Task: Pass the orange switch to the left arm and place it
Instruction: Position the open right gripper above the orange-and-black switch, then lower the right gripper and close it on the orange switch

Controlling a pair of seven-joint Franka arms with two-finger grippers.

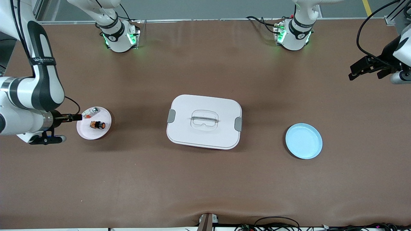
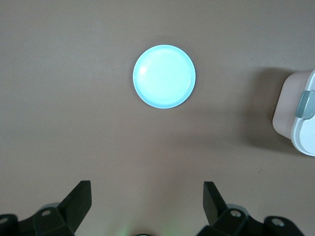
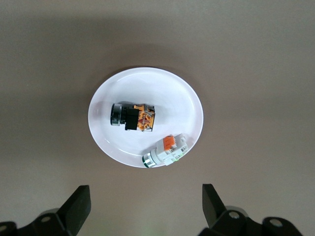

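The orange switch (image 3: 132, 117) lies on its side in the white plate (image 3: 184, 103) at the right arm's end of the table, beside a silvery-clear part (image 3: 165, 151). Nothing has been transferred yet: pickup, handover and placement all remain, probably into the blue plate (image 1: 303, 141), past the box (image 1: 204, 121) at mid-table. The right gripper (image 3: 142, 206) hovers above the white plate, jaws open and empty, switch not between them. The left gripper (image 2: 146, 206) waits over the table near the blue plate, jaws open.

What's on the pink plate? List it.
On the pink plate: the orange switch lying on its side, and a silvery-clear part by the rim. The plate under them is visible.
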